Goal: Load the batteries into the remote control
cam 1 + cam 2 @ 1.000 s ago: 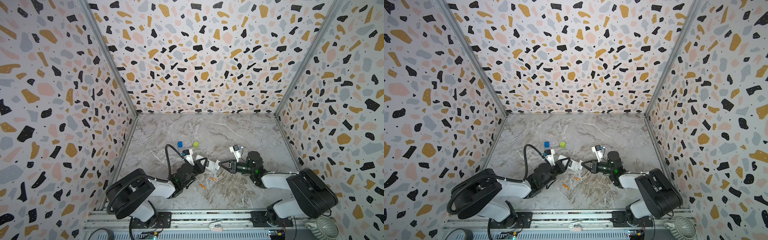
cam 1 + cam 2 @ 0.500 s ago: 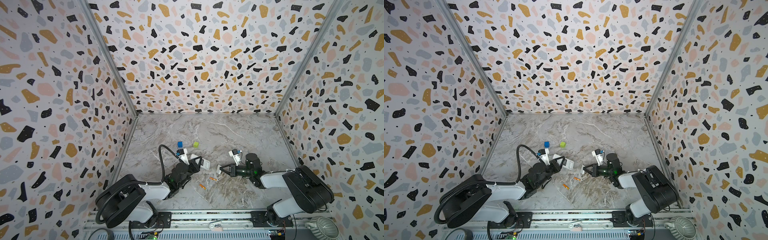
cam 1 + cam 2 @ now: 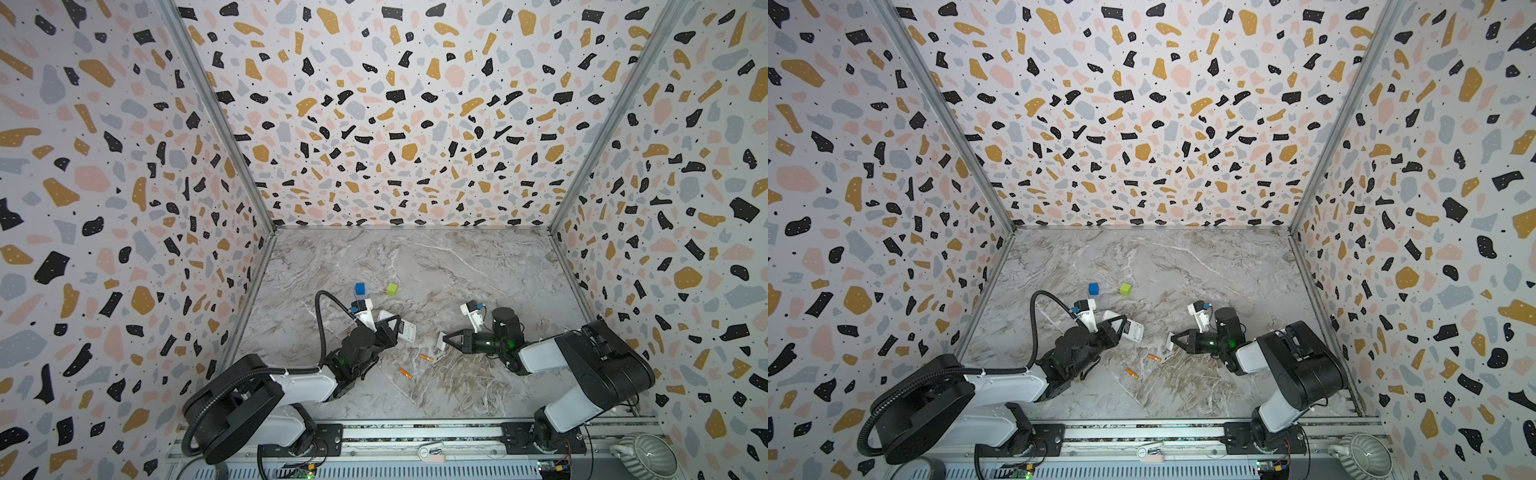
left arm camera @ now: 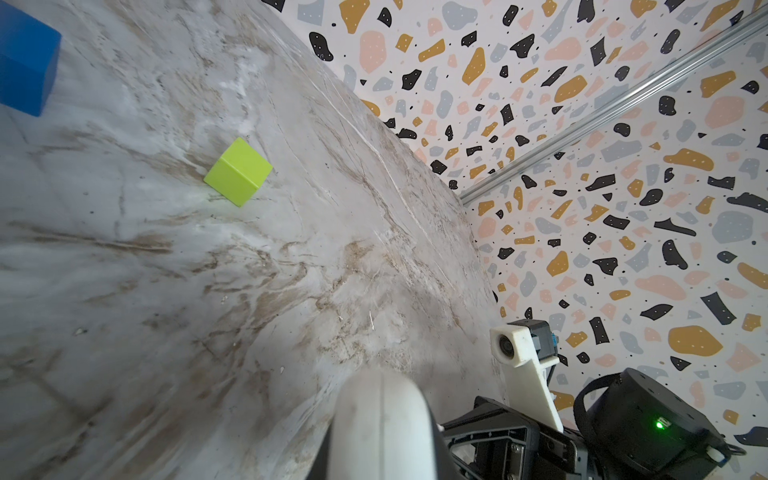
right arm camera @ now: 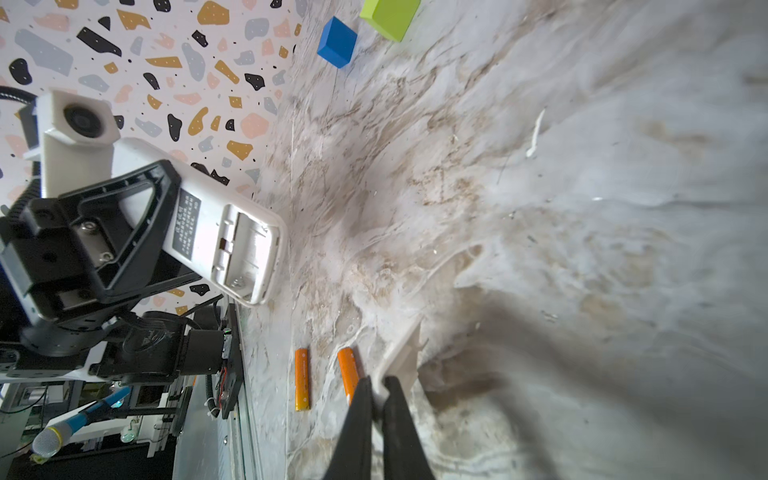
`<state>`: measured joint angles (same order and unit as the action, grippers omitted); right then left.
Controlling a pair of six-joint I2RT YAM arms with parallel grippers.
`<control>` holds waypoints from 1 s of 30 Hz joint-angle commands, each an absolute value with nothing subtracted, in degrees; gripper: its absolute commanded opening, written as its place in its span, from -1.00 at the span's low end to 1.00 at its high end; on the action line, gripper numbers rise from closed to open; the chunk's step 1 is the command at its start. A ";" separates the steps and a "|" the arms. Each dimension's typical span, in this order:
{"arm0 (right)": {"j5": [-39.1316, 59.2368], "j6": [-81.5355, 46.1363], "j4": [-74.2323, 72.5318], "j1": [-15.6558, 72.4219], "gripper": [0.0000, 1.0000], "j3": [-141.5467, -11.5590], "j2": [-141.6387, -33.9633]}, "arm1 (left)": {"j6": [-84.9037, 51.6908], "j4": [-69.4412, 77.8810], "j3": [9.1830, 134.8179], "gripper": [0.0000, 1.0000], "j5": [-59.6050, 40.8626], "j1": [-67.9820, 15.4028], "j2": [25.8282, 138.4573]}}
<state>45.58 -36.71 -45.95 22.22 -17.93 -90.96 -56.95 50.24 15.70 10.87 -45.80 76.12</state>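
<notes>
**Remote gripped bay-up, batteries waiting on the table**

The remote control (image 5: 232, 245) sits left of centre in the right wrist view. The left gripper (image 3: 392, 326) is clamped across its middle, back turned up so the empty battery bay lies exposed. The batteries (image 5: 302, 379) lie side by side at lower centre on the marble table (image 3: 415, 270). The right gripper (image 5: 376, 384), fingers almost together, pinches a thin white cover (image 5: 401, 353), likely the bay's lid, held clear. Its outline is blurred, and the remote's front is hidden.
</notes>
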 commanded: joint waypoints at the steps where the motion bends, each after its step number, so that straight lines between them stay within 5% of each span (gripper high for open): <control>1: 45.79 -35.25 -45.71 21.33 -0.76 -17.14 -91.09 | -55.29 50.82 16.34 -1.00 11.65 -45.48 75.49; 20: 37.42 -28.58 -30.87 18.44 0.33 -17.99 -80.99 | -55.72 49.27 15.96 -1.00 11.81 -45.51 75.60; 30: 26.92 -25.02 -21.40 27.18 0.60 -22.45 -76.44 | -56.07 51.38 14.52 -1.00 11.72 -45.53 78.03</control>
